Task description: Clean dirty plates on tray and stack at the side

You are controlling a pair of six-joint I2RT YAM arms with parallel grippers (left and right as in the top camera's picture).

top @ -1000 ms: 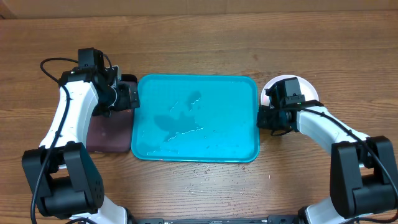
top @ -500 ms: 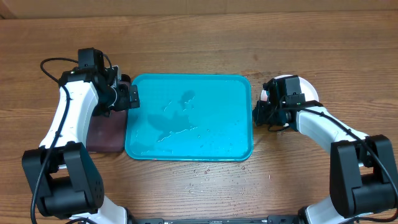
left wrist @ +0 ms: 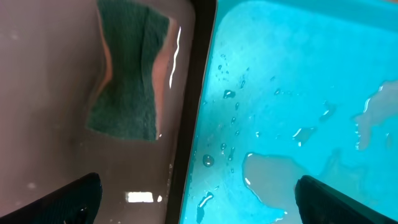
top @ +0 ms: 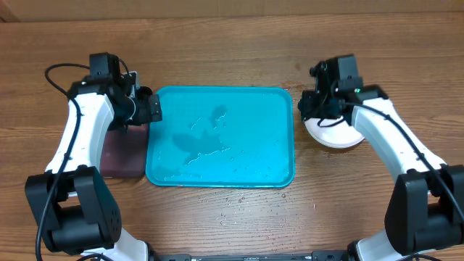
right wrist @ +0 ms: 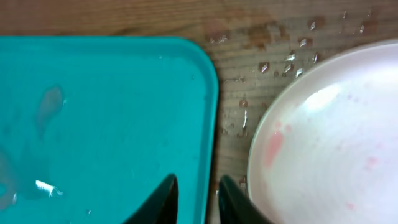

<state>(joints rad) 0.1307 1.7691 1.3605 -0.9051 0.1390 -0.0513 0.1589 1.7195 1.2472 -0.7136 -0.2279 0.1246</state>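
Two arms angle inward, left pincer (top: 152, 110) and right pincer (top: 305, 109) flanking tray (top: 246, 116).

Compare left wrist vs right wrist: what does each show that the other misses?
Only the left wrist view shows the smaller black tray with its pinkish inside and a green-topped pink sponge lying in it. Only the right wrist view shows the white plate with faint pink smears, sitting on the wooden table, which has water drops on it beside the plate. Both views show the turquoise tray, wet and with no plate on the visible part.
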